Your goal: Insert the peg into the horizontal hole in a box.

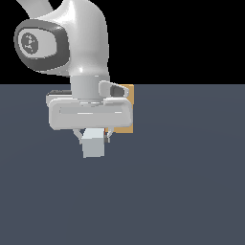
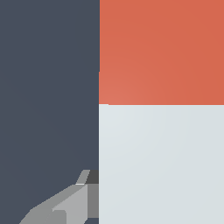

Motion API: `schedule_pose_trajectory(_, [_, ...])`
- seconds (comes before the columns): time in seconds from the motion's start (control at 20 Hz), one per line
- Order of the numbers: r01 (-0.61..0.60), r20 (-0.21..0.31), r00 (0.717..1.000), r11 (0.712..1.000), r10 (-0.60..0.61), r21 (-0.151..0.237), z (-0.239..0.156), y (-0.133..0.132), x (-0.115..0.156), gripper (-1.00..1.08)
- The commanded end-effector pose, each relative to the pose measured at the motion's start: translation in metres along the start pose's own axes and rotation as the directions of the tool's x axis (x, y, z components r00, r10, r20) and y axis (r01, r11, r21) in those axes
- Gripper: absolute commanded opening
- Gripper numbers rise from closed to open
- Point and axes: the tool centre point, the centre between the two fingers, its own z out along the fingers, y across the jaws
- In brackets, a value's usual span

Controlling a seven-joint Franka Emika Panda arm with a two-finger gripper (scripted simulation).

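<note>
One gripper [image 1: 94,135] is pinching the short square red-and-white peg [image 1: 93,144] by its pale half while I am lining its long axis toward the flat tan-orange box [image 1: 127,111] just behind, whose hole is hidden.

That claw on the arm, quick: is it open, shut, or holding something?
Gripper: jaws shut on the peg, holding it at its grey-white half.

Simulated test scene, flat untextured slate-blue floor [image 1: 191,191], black void behind, smooth rendered robot arm [image 1: 79,43]
</note>
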Motion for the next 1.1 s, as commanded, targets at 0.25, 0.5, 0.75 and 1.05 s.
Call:
schedule_pose_trajectory(0.25, [-0.125,0.0,0.992,0.992,0.125,-0.004,-0.007,-0.007,0.014,-1.0])
schedule_pose_trajectory(0.5, [-0.167,0.0,0.986,0.986,0.167,-0.004,-0.009,-0.009,0.019,-1.0])
schedule_pose_trajectory(0.75, [-0.178,0.0,0.984,0.984,0.178,-0.004,-0.009,-0.01,0.021,-1.0])
schedule_pose_trajectory(1.05, [-0.179,-0.001,0.984,0.984,0.179,-0.007,-0.011,-0.008,0.022,-1.0])
